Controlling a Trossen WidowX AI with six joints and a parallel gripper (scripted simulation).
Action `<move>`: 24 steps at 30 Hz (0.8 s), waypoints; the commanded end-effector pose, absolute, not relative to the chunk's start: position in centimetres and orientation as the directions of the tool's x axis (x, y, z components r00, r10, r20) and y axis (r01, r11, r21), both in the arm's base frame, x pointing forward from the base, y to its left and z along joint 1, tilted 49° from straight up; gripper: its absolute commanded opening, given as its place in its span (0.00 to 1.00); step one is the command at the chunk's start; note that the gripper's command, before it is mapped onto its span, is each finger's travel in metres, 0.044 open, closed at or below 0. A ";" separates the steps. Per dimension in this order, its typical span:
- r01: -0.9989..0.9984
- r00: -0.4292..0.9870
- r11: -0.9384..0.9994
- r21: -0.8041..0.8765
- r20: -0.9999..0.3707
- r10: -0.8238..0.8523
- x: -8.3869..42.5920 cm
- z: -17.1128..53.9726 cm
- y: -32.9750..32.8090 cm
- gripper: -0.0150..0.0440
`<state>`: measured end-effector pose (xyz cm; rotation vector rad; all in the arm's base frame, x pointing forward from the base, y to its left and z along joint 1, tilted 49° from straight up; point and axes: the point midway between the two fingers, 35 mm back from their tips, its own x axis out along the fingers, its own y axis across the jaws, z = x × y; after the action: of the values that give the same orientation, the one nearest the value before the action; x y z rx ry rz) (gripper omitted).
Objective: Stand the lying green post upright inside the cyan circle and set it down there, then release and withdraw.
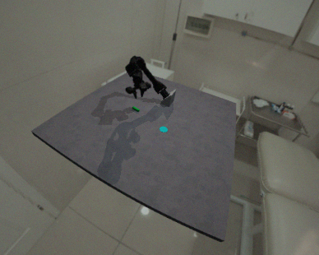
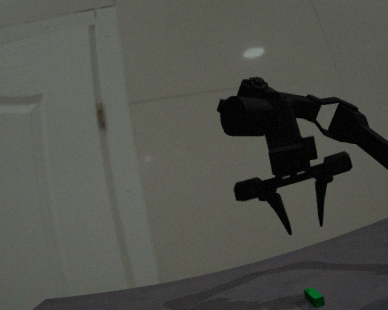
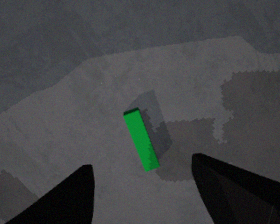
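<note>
Nearest in the top view, past the table's dark front edge, the cyan circle is a flat mark on the grey surface with nothing on it. Beyond it and to the left, well apart, the green post lies on its side. Only the wrist view shows the post's long shape and its slant between the two dark fingertips, with table showing on both sides of it. The exterior view alone shows the height: the gripper hangs well above the surface, points down, clear of the post. Its jaws stand about half open and grasp nothing. Farther back, the arm reaches from the table's far edge.
</note>
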<state>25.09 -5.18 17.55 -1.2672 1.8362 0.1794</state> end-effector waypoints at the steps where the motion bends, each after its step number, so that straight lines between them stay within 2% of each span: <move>1: -0.848 -0.107 0.431 -0.309 -0.697 -0.709 24.6 17.8 -5.9 0.65; 7: -0.857 -0.106 0.421 -0.298 -0.697 -0.709 24.7 17.1 -6.5 0.65; 16: -0.944 -0.110 0.285 -0.166 -0.657 -0.746 23.3 10.1 -14.5 0.65; 22: -0.945 -0.110 0.283 -0.164 -0.655 -0.748 23.3 10.0 -14.6 0.65; 24: -0.945 -0.110 0.283 -0.164 -0.655 -0.748 23.3 10.0 -14.6 0.56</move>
<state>23.40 -14.32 10.17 -1.4992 1.9070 0.3874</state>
